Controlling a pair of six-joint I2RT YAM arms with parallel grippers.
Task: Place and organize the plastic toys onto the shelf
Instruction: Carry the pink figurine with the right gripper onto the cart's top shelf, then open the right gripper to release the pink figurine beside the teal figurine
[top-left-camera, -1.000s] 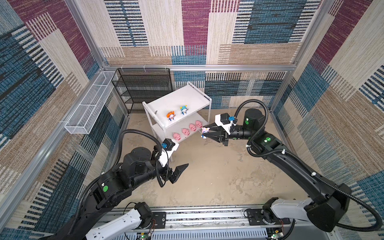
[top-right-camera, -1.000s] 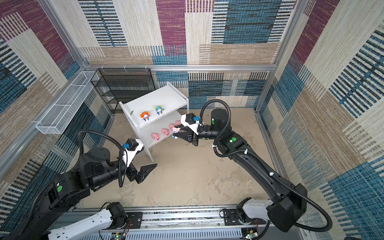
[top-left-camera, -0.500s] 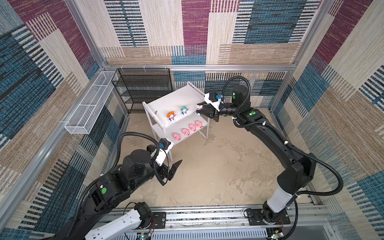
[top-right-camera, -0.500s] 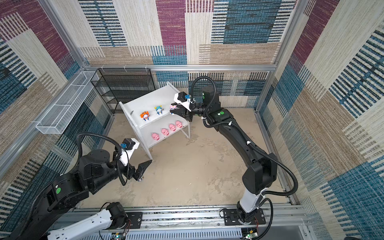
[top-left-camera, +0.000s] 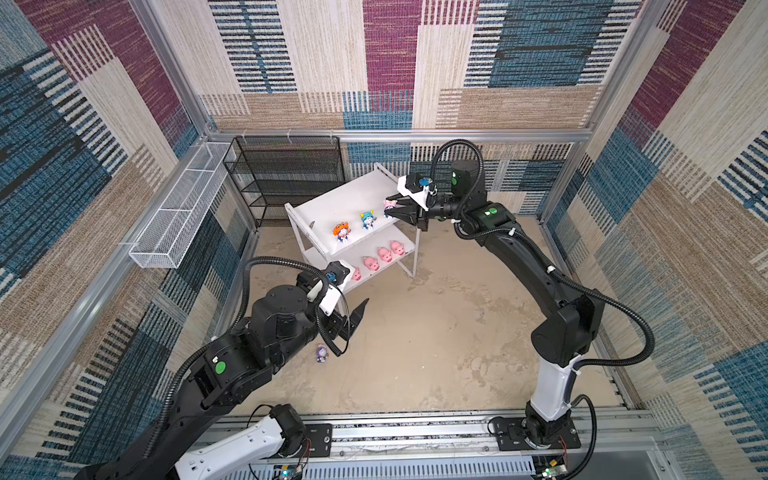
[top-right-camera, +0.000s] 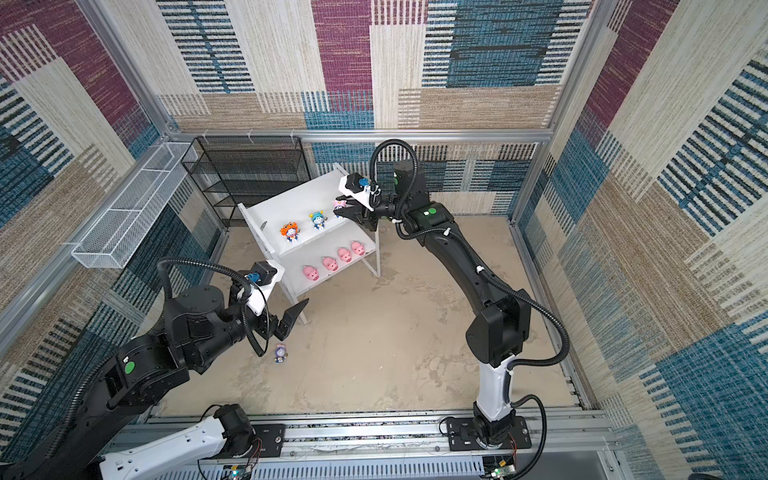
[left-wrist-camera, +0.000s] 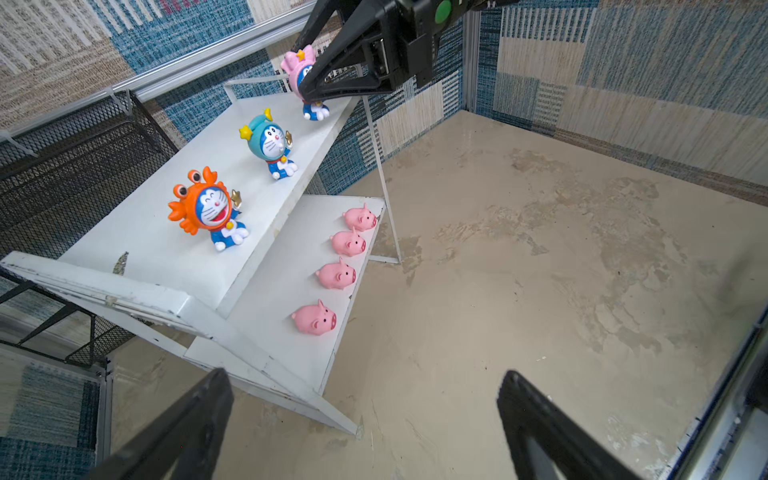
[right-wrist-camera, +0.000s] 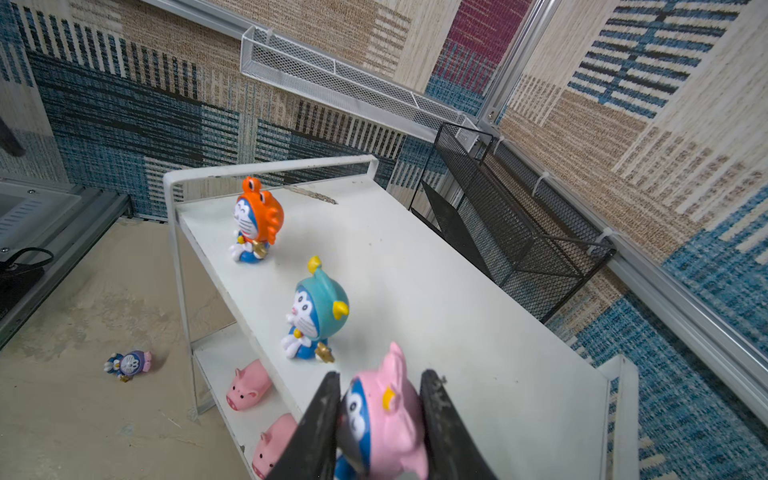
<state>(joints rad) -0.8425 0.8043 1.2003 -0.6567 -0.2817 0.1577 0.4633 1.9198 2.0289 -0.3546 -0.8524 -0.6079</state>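
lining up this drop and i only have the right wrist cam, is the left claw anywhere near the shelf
observer: yes, the left claw hangs open and empty by the end leg of the shelf, clear of both boards.
operator: how many pigs below, i can't see them all
observer: four pigs in a row on the lower board.
operator: who's closer to the purple one
observer: the purple-hooded figurine lies beside the left arm, far from your right claw.

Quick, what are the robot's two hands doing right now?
Left gripper: open, holding nothing.
Right gripper: shut on the pink-hooded figurine, at the top board of the shelf.
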